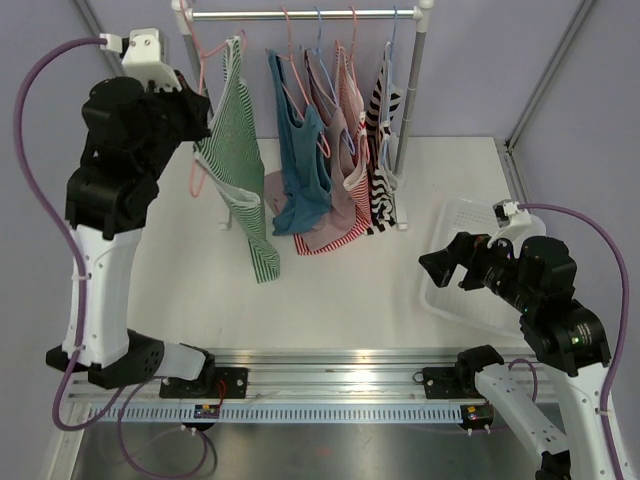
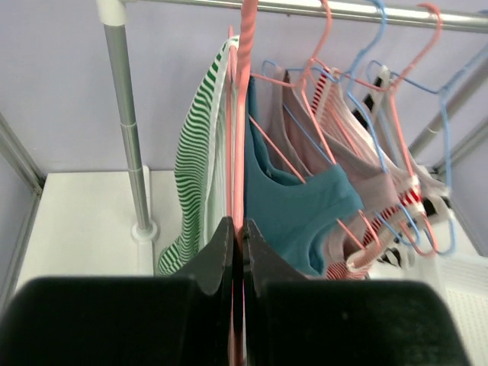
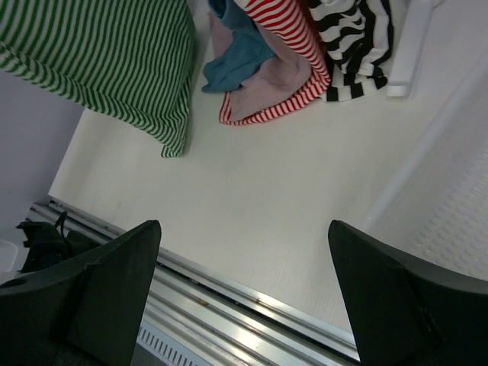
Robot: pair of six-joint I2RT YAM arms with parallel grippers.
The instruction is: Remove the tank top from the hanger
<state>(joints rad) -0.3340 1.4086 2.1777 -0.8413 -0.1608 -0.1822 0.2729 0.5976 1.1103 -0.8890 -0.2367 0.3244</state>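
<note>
Two arms, one engaged: the left gripper (image 2: 238,229) is raised high at the far left of the rack, its jaws closed tight on the thin pink wire hanger (image 2: 242,114).
Task garment: the green-and-white striped tank top (image 1: 235,170) hangs on that pink hanger, now lifted off the left end of the silver metal rail (image 1: 300,14), a little apart from the other clothes. Its hem drops low toward the table, and whether it touches cannot be told.
Step in hand: by my reading, carrying the hanger away from the rail. The top is not yet off the hanger.
Next move: likely needs the hanger kept steady while the straps are drawn off its shoulders. The free arm would have to reach left and across to the fabric.
Neighbours on the rail: a teal tank top (image 1: 295,150), then red-striped ones and a black-and-white striped one (image 1: 385,190), crowded together toward the right post.
Right gripper (image 3: 242,229): low at the near right, fingers spread wide with nothing between them, looking down over bare table toward the hems.
Surface: a matte white tabletop (image 1: 350,280), with a white perforated plastic basket (image 1: 455,215) at its right edge.
Room: pale lilac walls (image 1: 500,60) with grey frame struts at the corners.
</note>
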